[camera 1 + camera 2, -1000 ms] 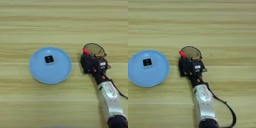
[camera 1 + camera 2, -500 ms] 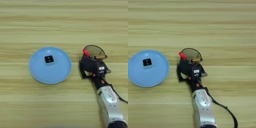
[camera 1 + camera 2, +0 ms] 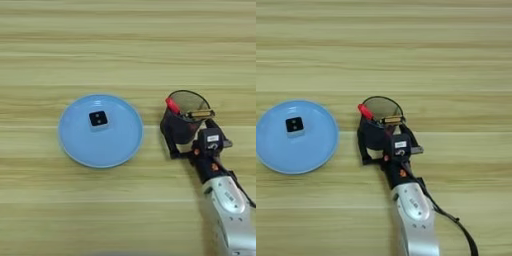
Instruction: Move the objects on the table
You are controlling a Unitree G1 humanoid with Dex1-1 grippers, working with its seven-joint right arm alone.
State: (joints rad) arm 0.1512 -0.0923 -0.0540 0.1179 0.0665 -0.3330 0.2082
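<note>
No readable text.
The small white label on the gripper (image 3: 379,143) carries marks too small to make out.

Silver forearm (image 3: 415,215); black wrist with orange-red accents and a white label; thin black cable alongside

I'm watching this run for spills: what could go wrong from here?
The claw is right at the black mesh cup, so a nudge could tip it. The red pen and the yellow-handled screwdriver poke over its rim and could drop onto the table.
</note>
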